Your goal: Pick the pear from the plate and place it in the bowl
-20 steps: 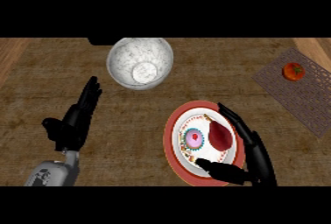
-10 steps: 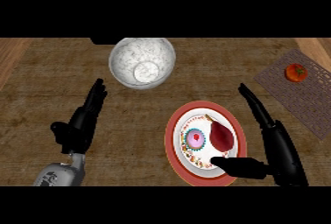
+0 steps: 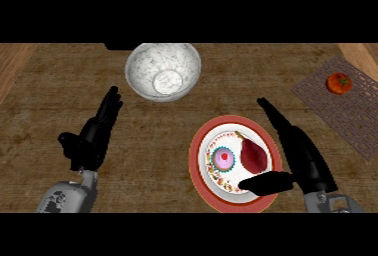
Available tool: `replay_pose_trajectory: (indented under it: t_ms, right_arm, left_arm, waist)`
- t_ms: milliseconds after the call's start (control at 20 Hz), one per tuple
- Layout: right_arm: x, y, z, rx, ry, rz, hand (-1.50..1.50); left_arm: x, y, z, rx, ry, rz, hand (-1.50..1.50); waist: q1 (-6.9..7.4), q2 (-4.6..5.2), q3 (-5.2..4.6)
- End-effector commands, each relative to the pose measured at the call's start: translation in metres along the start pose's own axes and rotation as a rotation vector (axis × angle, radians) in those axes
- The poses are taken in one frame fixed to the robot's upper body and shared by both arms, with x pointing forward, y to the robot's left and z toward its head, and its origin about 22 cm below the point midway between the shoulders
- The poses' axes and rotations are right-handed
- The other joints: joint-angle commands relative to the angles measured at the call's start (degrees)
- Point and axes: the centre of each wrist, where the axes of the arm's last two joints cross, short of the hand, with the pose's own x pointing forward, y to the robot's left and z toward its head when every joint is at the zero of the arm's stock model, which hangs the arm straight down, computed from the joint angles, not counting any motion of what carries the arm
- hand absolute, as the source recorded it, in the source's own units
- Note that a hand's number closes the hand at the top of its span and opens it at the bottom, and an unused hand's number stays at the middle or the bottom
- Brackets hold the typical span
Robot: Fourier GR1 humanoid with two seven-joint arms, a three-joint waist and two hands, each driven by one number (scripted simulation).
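One pear [image 3: 255,155], one plate [image 3: 200,165], one bowl [image 3: 163,71], one tomato [image 3: 339,83], one mat [image 3: 347,112], two robot hands

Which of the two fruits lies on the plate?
The dark red pear, on the red-rimmed plate beside the right hand. The orange-red fruit sits on the mat.

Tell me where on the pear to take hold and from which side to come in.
Grip the pear across its wide lower body, not the thin stem end that points up-left. It lies on its side on the plate, so closing across its width suits it. Come from the right, where the open right hand already flanks it, thumb below.
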Motion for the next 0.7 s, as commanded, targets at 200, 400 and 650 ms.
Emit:
replay_pose_trajectory:
  t_ms: [200,400,650]
  right_arm:
    - [-0.037,0.003,-0.013,0.096,0.083,0.015,-1.50]
    - [-0.044,0.000,-0.019,0.110,0.051,-0.005,-1.50]
    - [-0.049,-0.001,0.003,0.114,0.005,-0.096,-1.50]
  left_arm:
    - [0.008,0.009,-0.002,0.001,-0.007,0.008,0.00]
    - [0.003,-0.004,0.004,0.011,-0.006,0.014,0.00]
    - [-0.024,0.005,0.017,0.005,0.003,-0.005,0.00]
  waist:
    - [-0.05,0.00,0.05]
    - [-0.03,-0.01,0.04]
    - [-0.11,-0.04,0.04]
